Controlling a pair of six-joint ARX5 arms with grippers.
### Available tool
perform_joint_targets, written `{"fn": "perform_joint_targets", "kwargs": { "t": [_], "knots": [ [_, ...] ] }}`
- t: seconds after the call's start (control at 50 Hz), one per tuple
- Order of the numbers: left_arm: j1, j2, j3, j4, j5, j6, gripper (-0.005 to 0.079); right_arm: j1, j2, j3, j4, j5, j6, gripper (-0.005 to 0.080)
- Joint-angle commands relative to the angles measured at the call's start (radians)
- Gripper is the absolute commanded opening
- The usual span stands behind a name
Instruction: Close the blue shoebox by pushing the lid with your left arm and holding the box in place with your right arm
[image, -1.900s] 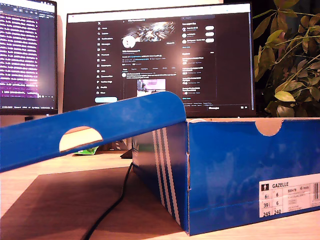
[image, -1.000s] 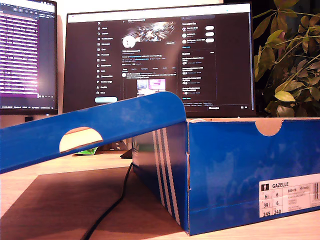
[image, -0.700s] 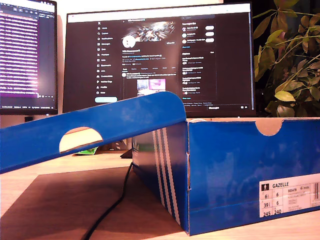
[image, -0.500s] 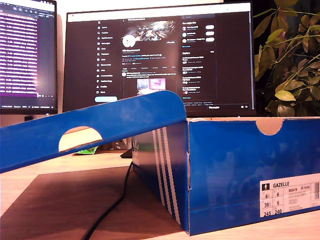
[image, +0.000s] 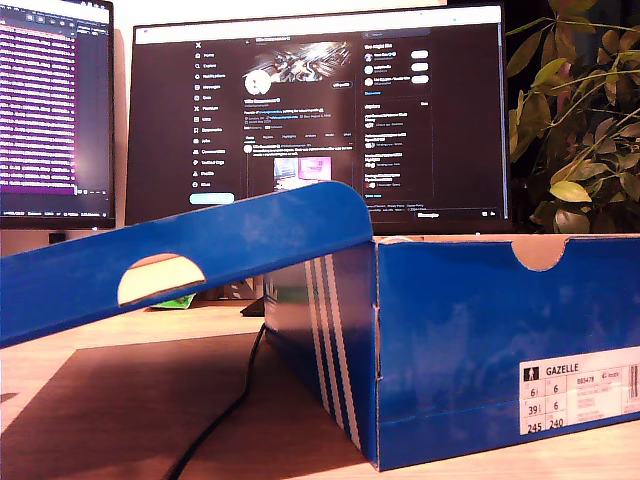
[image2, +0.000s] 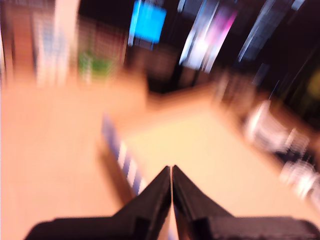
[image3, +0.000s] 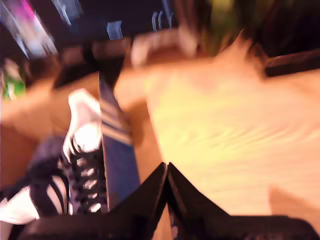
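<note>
A blue shoebox (image: 480, 350) stands on a wooden desk (image: 60, 360), filling the near part of the exterior view's right. Its lid (image: 180, 260) is open, hinged at the top edge and sloping down toward the exterior view's left, so the box is not yet closed. A black cable (image: 225, 415) runs across the desk under the lid. Neither arm shows in this view.

Both wrist views are blurred. My first gripper (image2: 171, 172) has its jaws pressed together, holding nothing, above a pale surface beside a striped blue edge, probably the lid it should push. My second gripper (image3: 166, 170) is likewise pinched together and empty, over the desk just beside the box wall, placed to brace it; a shoe (image3: 82, 165) lies inside.

Behind stand two monitors (image: 320, 120) and a plant (image: 580, 110).
</note>
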Motion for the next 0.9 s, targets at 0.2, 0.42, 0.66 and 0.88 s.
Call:
{"fn": "perform_joint_targets", "kwargs": {
  "t": [0.2, 0.42, 0.66, 0.88],
  "knots": [
    [0.059, 0.232, 0.029, -0.031, 0.076, 0.012, -0.0019, 0.003, 0.338, 0.158, 0.009, -0.143, -0.101, -0.0012],
    [0.087, 0.362, 0.029, -0.055, 0.153, 0.022, -0.0019, 0.006, 0.567, 0.184, 0.011, -0.244, -0.137, -0.0012],
    [0.093, 0.451, 0.029, -0.059, 0.260, 0.041, -0.0019, 0.041, 0.685, 0.184, 0.032, -0.291, -0.154, -0.0012],
    [0.092, 0.501, 0.029, -0.005, 0.363, 0.019, -0.0019, 0.117, 0.726, 0.184, 0.053, -0.291, -0.154, -0.0012]
  ]
}}
